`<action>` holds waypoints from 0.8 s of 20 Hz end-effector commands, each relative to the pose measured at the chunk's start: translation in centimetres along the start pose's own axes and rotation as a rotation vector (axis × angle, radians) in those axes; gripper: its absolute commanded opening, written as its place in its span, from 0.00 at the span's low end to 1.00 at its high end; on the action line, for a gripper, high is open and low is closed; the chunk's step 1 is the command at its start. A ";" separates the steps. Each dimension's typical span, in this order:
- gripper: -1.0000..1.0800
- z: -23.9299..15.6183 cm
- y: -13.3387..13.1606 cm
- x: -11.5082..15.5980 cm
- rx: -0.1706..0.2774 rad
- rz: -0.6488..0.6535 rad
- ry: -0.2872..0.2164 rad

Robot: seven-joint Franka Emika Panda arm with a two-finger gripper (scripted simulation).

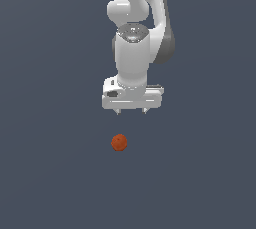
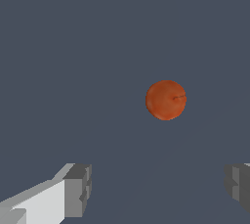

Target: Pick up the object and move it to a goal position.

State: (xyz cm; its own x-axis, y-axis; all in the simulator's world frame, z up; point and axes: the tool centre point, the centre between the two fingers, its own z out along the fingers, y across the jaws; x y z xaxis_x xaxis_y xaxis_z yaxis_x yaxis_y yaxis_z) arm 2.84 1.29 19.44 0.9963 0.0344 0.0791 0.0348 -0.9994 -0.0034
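Flat dark grey-blue ground fills both views, no edges or markings. In the exterior view the white arm [image 1: 135, 33] comes down from 12 o'clock, gripper [image 1: 132, 111] pointing straight down, two short fingertips apart. Ball [image 1: 119, 142], orange-red, sits on the ground at about 7 o'clock from the gripper, near but clear of it, nothing touching. Wrist view shows what the exterior cannot: the ball [image 2: 166, 100] has a mottled skin with a small crease, and the grey finger pads [image 2: 78, 190] stand wide apart, gap empty. Only the exterior view shows the arm body.
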 end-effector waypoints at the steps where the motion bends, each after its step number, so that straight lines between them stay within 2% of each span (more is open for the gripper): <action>1: 0.96 0.0 0.0 0.0 0.000 0.000 0.000; 9: 0.96 -0.5 -2.6 -0.1 0.019 -0.058 -0.006; 16: 0.96 -0.6 -2.7 -0.1 0.019 -0.058 -0.006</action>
State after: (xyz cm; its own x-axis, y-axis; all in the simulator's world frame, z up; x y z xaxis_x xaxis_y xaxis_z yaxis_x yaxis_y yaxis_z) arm 2.59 3.98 20.03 0.9929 0.0930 0.0736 0.0946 -0.9954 -0.0181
